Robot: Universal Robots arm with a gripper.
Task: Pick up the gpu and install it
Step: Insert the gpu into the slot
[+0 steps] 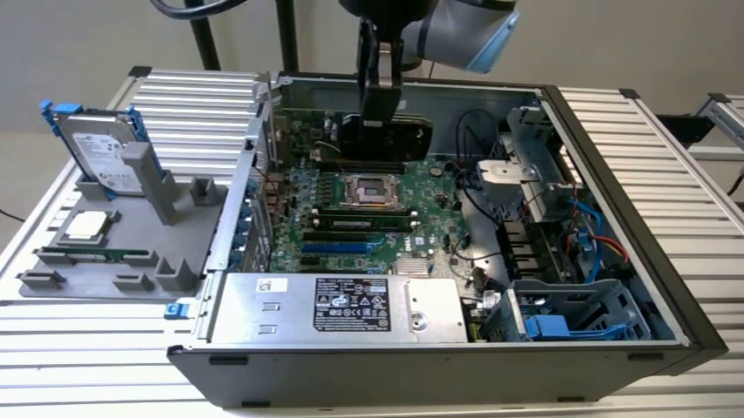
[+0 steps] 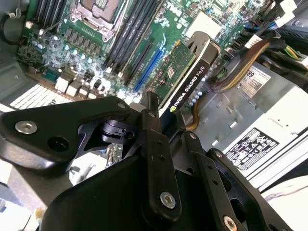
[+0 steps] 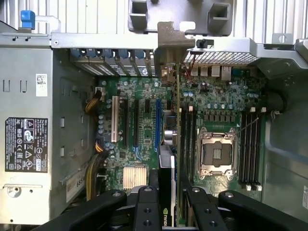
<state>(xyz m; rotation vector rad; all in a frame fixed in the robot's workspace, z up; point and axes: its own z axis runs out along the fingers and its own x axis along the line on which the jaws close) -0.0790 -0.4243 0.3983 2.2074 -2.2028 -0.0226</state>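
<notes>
Holding the gpu above the motherboard of an open computer case

A robot arm reaches down from above into an open desktop computer case (image 1: 465, 376), which lies on its side on a slatted metal table (image 1: 657, 148). The gripper (image 1: 382, 120) is clamped on the gpu (image 1: 407, 144), a thin flat card held on edge with its black cooler facing the camera in the exterior view. The card hangs inside the case, over the green motherboard (image 1: 337, 222) and on the power supply side of the square processor socket (image 1: 375, 187). Whether its lower edge touches the board cannot be told.

In the first wrist view the gripper (image 3: 168, 198) looks straight down along the gpu (image 3: 166, 166). Black fingers (image 3: 144, 204) press on either side of the card, and its silver end bracket (image 3: 174, 45) sits by the rear wall of the case. A blue slot (image 3: 157, 125) runs just beside the card's line.

In the second wrist view the gripper (image 2: 162, 115) shows the gpu (image 2: 190, 79) jutting out between the fingers, its green face turned toward the board.

A grey power supply (image 1: 348, 306) fills the near side of the case. At the exterior view's left, a grey holder tray (image 1: 117, 286) carries an upright hard drive (image 1: 99, 152) with a blue frame, a processor chip (image 1: 87, 226) and a narrow memory stick (image 1: 93, 255).
</notes>
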